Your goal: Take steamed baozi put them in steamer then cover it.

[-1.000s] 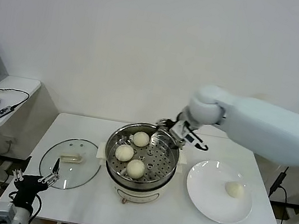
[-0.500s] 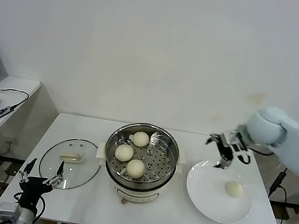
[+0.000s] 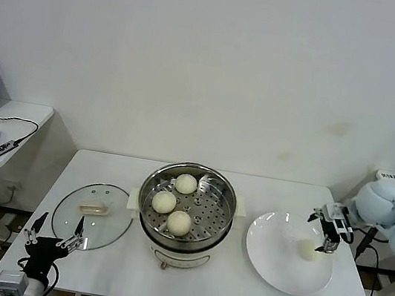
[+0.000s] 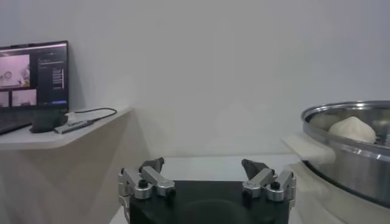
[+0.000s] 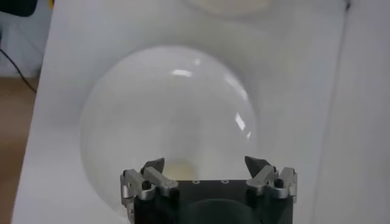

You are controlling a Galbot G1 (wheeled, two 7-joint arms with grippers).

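The steamer (image 3: 219,232) stands mid-table with three baozi (image 3: 164,202) on its perforated tray; its rim and one bun also show in the left wrist view (image 4: 353,129). A fourth baozi (image 3: 308,249) lies on the white plate (image 3: 273,261) at the right. My right gripper (image 3: 329,230) is open and empty, just above and beside that bun; the bun (image 5: 178,170) shows partly hidden between its jaws in the right wrist view. The glass cover (image 3: 92,215) lies flat on the table left of the steamer. My left gripper (image 3: 53,240) is open, parked well above the table's front left corner.
A side desk (image 3: 14,119) at the far left holds a laptop, a mouse and a cable. The white wall runs behind the table. The table's right edge (image 3: 358,271) lies just beyond the plate.
My right arm has swung from above the steamer's far rim rightward to the plate and lowered beside the last bun. The left gripper has shifted only slightly.
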